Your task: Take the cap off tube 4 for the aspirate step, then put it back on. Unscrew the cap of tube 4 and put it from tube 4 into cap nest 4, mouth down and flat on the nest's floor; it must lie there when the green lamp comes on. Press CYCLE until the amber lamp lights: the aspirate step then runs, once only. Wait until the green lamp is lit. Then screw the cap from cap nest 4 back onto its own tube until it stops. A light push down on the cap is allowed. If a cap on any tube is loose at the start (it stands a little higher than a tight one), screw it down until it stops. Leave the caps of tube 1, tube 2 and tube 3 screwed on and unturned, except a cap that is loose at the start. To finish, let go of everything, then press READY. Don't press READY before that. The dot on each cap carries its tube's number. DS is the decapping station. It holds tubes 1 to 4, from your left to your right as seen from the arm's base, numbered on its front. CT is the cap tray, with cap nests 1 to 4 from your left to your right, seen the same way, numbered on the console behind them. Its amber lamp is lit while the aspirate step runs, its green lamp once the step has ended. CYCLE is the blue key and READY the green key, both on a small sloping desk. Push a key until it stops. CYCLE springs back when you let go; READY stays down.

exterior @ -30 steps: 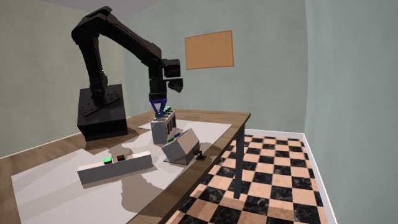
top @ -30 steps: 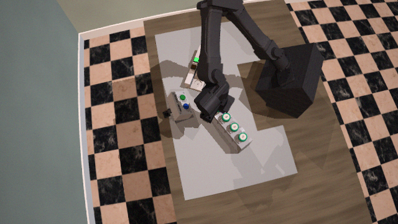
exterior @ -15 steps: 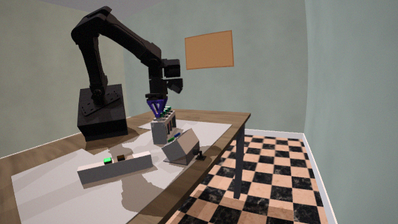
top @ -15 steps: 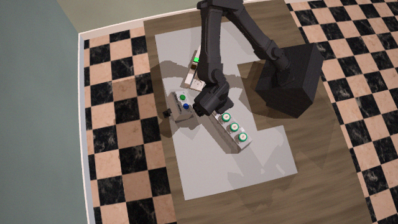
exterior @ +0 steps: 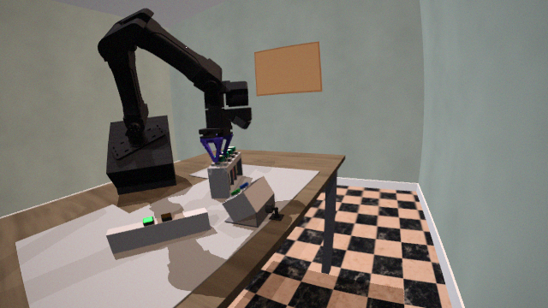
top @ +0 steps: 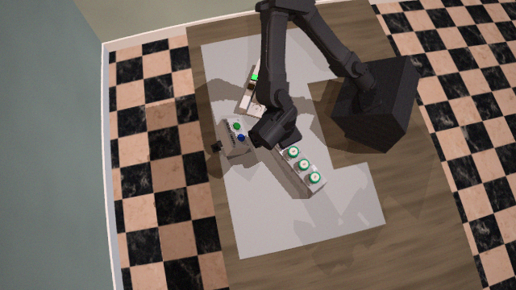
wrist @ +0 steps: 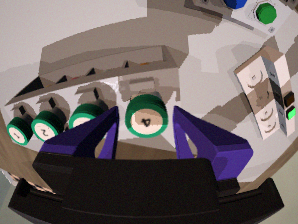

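Note:
The cap of tube 4 (wrist: 146, 122) sits on its tube in the decapping station (exterior: 219, 184) (wrist: 171, 82); whether it is tight cannot be told. My gripper (exterior: 217, 161) (wrist: 146, 112) is open around it, with a gap on each side. The arm hides that cap in the top view. Cap 3 (top: 293, 151) (wrist: 86, 116), cap 2 (top: 304, 164) (wrist: 46, 126) and cap 1 (top: 314, 177) (wrist: 18, 132) sit on their tubes. The cap tray (wrist: 254, 89) shows no cap in its visible nests. The green lamp (top: 254, 76) (exterior: 148, 220) (wrist: 292, 114) is lit; the amber lamp (top: 251, 86) (exterior: 166, 216) (wrist: 289, 98) is dark.
The sloping desk (top: 239, 151) (exterior: 253, 201) stands beside the station, with the blue CYCLE key (top: 241, 138) (wrist: 234, 2) and the green READY key (top: 236, 126) (wrist: 266, 13). In the wrist view the cap tray lies right of the station. Cap 3 is close to one finger.

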{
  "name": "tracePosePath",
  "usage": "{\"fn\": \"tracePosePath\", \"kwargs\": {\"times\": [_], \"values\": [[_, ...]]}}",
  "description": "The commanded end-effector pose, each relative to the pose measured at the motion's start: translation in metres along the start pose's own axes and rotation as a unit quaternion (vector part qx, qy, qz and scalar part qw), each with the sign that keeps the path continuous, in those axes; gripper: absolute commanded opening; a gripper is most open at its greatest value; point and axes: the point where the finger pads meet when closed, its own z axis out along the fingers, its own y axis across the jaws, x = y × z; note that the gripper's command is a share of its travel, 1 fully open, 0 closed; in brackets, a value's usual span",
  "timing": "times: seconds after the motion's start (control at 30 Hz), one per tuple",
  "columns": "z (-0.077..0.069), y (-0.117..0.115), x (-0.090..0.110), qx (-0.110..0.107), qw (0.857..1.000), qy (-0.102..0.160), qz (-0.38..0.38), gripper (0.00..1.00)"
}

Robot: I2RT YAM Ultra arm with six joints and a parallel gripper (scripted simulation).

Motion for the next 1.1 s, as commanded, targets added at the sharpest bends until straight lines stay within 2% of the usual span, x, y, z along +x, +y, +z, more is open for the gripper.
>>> {"fn": "tracePosePath", "kwargs": {"times": [0.0, 0.13, 0.3, 0.47, 0.63, 0.7, 0.87, 1.07], "values": [[-0.0021, 0.0006, -0.0023, -0.002, 1.0, -0.005, 0.006, 0.49], [-0.0027, 0.0007, -0.0022, -0.002, 1.0, -0.005, -0.014, 0.49], [-0.0031, 0.0007, -0.0022, -0.002, 0.993, -0.005, -0.114, 0.49], [-0.0031, 0.0007, -0.0022, -0.001, 0.977, -0.005, -0.213, 0.49], [-0.0031, 0.0007, -0.0022, -0.001, 0.951, -0.005, -0.309, 0.49], [-0.0031, 0.0007, -0.0022, -0.001, 0.951, -0.005, -0.309, 0.49], [-0.0031, 0.0007, -0.0022, 0.0, 0.915, -0.006, -0.403, 0.49], [-0.0031, 0.0007, -0.0022, 0.0, 0.861, -0.006, -0.509, 0.49]]}}
